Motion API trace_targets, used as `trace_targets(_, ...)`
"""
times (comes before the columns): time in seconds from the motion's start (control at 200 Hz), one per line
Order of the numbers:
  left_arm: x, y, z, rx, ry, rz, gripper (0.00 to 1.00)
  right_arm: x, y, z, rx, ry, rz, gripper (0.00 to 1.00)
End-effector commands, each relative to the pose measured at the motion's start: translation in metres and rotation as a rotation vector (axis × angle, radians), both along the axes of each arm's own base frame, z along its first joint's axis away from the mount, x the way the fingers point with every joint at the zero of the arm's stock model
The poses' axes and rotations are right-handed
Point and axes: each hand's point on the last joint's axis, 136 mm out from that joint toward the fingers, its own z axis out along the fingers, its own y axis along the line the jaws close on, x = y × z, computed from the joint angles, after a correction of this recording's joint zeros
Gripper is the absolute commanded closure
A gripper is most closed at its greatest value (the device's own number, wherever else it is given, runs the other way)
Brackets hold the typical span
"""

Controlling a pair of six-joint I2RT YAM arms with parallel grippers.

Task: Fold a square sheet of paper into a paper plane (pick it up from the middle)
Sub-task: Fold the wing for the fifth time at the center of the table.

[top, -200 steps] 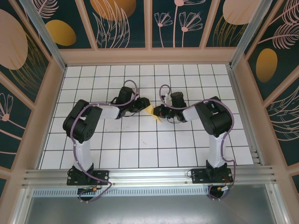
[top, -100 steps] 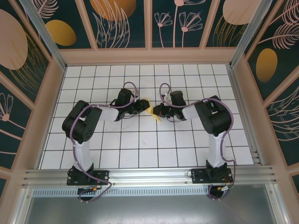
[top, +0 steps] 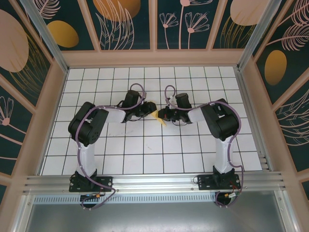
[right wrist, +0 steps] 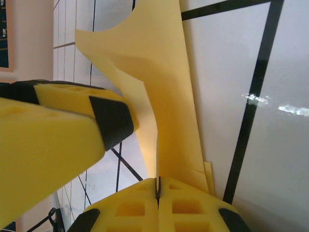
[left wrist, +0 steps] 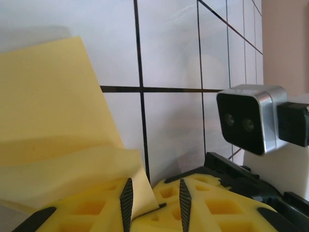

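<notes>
From above, your left gripper [top: 147, 110] comes in from the left over the white tiled table [top: 145, 154], with its fingers a little apart. In its wrist view, a corner of the square sheet of paper [left wrist: 53, 121] dips into the gap between the black pads [left wrist: 126, 200] and rests against the left-hand one. You cannot tell whether the other pad touches it. The rest of the pale-yellow sheet, bent over itself, rises ahead and to the left of those fingers and is cut off at the frame's left edge.

Just to the right, almost tip to tip with the left, your right gripper [right wrist: 158, 191] has its fingers pressed together, pinching the sheet's lower edge. The paper stands up from the seam and curls away ahead of it. A silver camera [left wrist: 251, 118] sits on that right wrist.

From above, the two grippers cover most of the sheet, and a small yellow wedge shows between them.
</notes>
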Motion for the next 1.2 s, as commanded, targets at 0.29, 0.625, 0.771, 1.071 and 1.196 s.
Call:
trace_targets(0.29,0.004,0.008,-0.025,0.081,0.032,0.039,0.67,-0.006,-0.012,-0.032,-0.073,0.084,-0.025,0.99)
trace_targets(0.625,0.004,0.015,-0.039,0.138,0.073,0.071,0.68,-0.006,-0.011,-0.029,-0.067,0.077,-0.012,0.97)
trace_targets(0.771,0.002,0.019,-0.045,0.169,0.098,0.079,0.67,-0.004,-0.007,-0.015,-0.044,0.046,0.012,0.92)
trace_targets(1.071,-0.001,0.022,-0.049,0.180,0.117,0.089,0.68,-0.010,-0.006,0.017,-0.012,-0.030,0.089,0.80)
trace_targets(1.196,-0.001,0.022,-0.049,0.173,0.117,0.089,0.69,-0.013,-0.012,0.019,-0.020,-0.031,0.088,0.80)
